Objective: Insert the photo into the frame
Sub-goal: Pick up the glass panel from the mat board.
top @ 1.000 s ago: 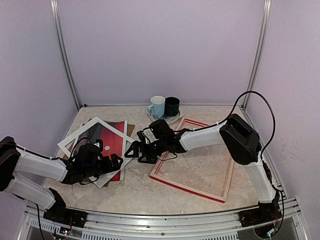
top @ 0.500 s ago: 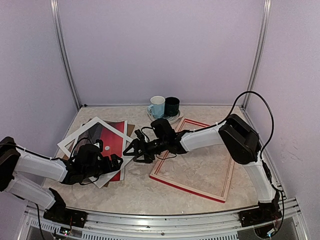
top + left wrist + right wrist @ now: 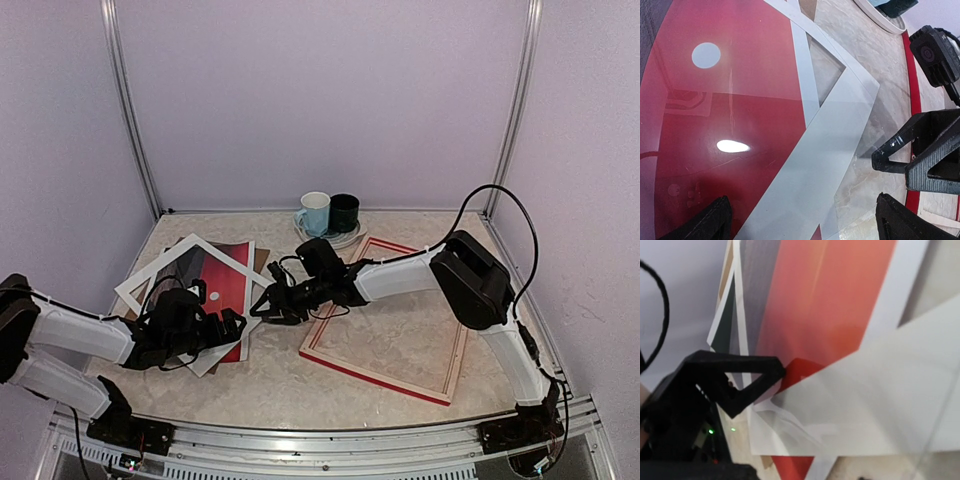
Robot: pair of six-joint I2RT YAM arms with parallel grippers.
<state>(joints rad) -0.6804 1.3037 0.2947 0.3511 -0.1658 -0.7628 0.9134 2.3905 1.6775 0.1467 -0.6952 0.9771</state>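
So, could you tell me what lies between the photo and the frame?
In the top view, a corner of the white mat and the right pincer lie between the photo and the frame.

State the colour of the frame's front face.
Red, on the frame; clearest in the top external view.

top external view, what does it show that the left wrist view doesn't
Only top external: the frame whole, all four sides, lying right of the pile. Only left wrist: a bright glare spot on the photo. Both: the photo, the white mat lying across it, and the right pincer beside the mat's edge.
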